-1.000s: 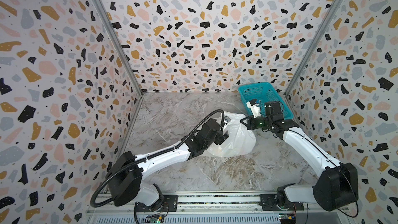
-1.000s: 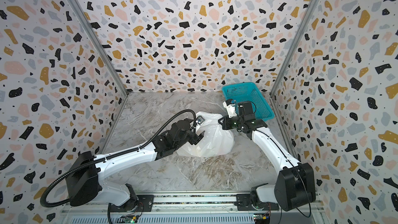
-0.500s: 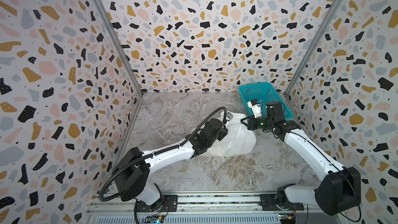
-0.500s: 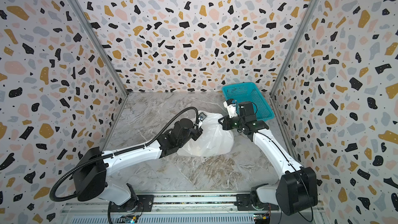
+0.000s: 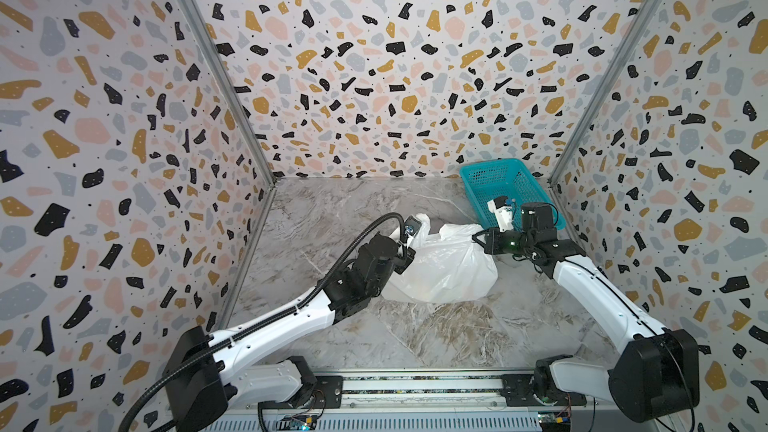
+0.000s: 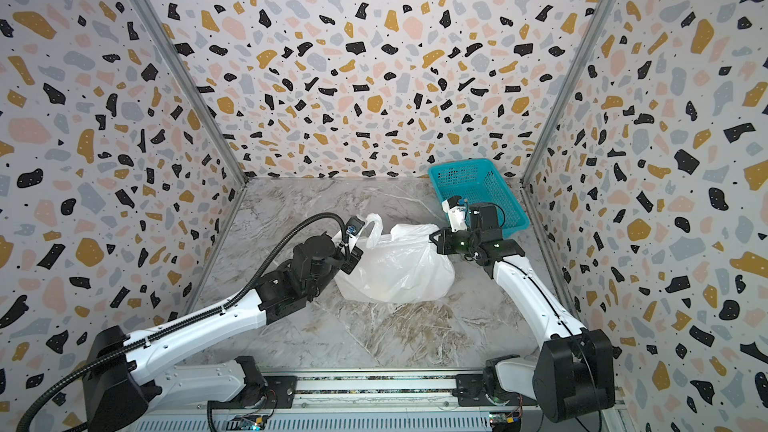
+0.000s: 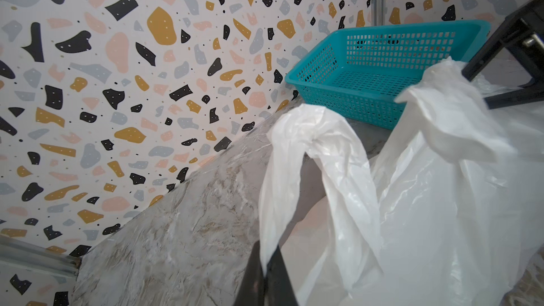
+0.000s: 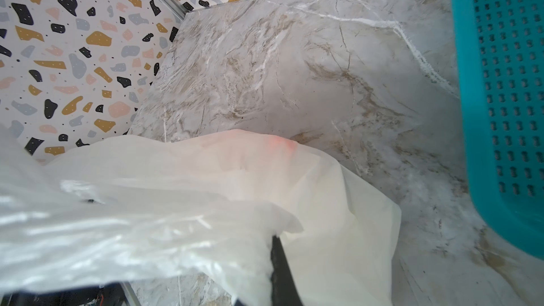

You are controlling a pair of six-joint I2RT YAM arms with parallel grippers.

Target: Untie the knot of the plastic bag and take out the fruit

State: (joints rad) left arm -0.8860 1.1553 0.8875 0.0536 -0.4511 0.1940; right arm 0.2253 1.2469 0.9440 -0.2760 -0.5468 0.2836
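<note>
On the veined marble tabletop, in both top views, the crinkly, translucent white plastic bag slumps between the arms, near the teal mesh basket. In the left wrist view, the left gripper pinches a limp handle loop. In the right wrist view, the right gripper clamps glossy film at the bag's edge.

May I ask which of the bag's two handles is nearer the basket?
The handle pinched by the right hand; the other handle, in the left hand, is farther from the basket.
</note>
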